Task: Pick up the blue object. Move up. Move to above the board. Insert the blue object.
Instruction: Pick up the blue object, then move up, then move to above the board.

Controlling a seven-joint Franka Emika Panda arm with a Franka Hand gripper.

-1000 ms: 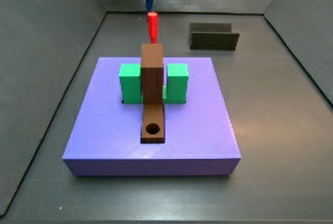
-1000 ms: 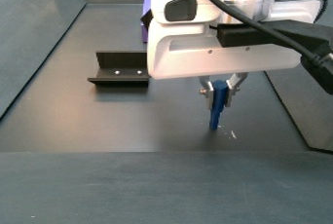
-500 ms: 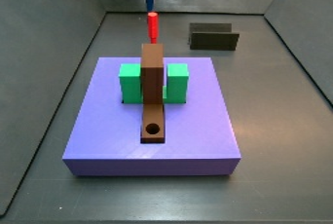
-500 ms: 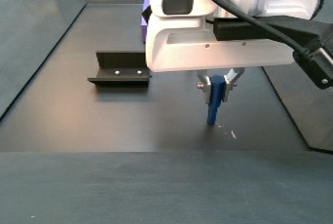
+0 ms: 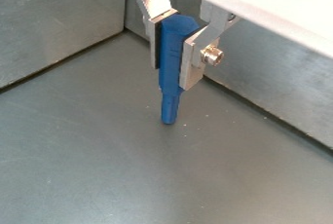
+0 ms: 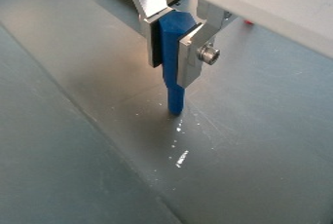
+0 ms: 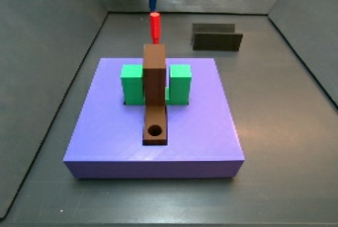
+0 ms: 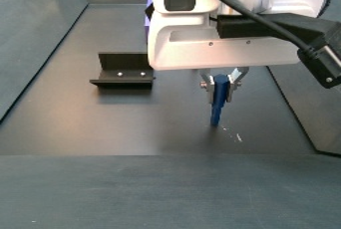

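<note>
— Claw (image 5: 176, 45) status?
— Clamped on the blue object (image 5: 173, 77), rod hanging vertical, clear of the floor.
— Board (image 7: 154, 94)?
— Well apart on the purple block; its hole (image 7: 156, 131) lies at the far end from me.

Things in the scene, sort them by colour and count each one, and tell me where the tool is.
Blue: 1, the blue object, held upright in the tool, off the floor, beyond the platform's far end
Red: 1, the red peg
Brown: 1, the board
Green: 2, the green blocks
Purple: 1, the platform
Dark: 1, the fixture
Total: 7
</note>
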